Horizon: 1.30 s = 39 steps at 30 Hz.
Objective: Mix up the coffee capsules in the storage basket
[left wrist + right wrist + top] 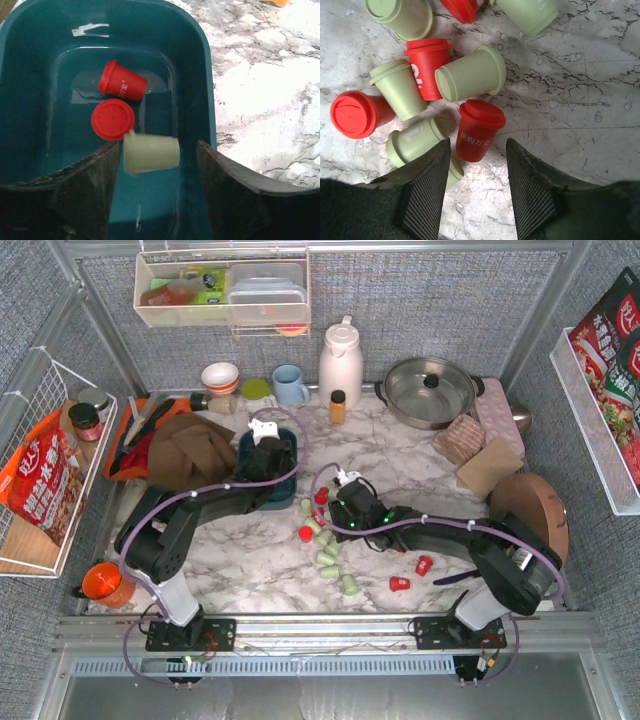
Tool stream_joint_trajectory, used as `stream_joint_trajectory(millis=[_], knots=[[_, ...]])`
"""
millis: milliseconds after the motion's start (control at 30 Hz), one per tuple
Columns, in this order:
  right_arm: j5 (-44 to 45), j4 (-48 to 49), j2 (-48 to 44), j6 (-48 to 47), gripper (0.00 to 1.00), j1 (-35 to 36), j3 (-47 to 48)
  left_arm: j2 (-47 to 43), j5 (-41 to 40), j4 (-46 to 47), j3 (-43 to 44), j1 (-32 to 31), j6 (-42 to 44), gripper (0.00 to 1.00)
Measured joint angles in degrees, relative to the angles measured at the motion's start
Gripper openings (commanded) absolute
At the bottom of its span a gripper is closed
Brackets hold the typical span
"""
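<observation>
Top view, left of centre: dark teal rectangular plastic storage basket [292,485] w/ the left gripper [159,143] over it. In the wrist view the jaws stand wider than the pale mint-green plastic capsule [151,152] btwn them. There's a gap on its right side, so it's loose, not gripped. It sits low in frame, just below two bright red plastic capsules [122,81] on the basket floor. Only three pods show inside, so early days imo.

Centre: right gripper [477,143] is open, straddling one red capsule [479,131] on the white marbled table [580,100], w/ thin gaps both sides. A green neighbour [415,142] runs under the finger at frame left. Close slow & centred so it's nudged aside, not pinched too. Alternating colours per drop should mix them w/o stirring.

Lower right, top view: stray red capsules [400,583] lie apart, easy picks later.
</observation>
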Motion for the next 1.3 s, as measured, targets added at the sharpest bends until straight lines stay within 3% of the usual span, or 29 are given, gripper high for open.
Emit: stream_joint_trajectory(millis=[233, 500, 767, 1000, 1300], knots=[[2.58, 2.47, 3.48, 0.07, 0.46, 0.2, 0.22, -2.43, -0.81, -0.68, -1.31, 0.04, 1.31, 0.8], [2.78, 3.78, 4.44, 0.07, 0.28, 0.17, 0.5, -7.21, 2.93, 4.04, -6.49, 0.04, 6.27, 0.8], [2.08, 2.4, -6.47, -1.27, 0.27, -0.76, -1.75, -13.49, 18.86, 22.14, -18.62, -1.03, 18.91, 0.8], [0.46, -0.63, -23.28, -3.56, 0.27, -3.76, -4.09, -13.07, 35.47, 41.72, -30.45, -7.1, 42.93, 0.86], [-9.22, -0.09, -29.68, -2.69, 0.27, -4.37, -4.72, -6.47, 43.95, 58.03, -28.83, -13.84, 55.8, 0.91]])
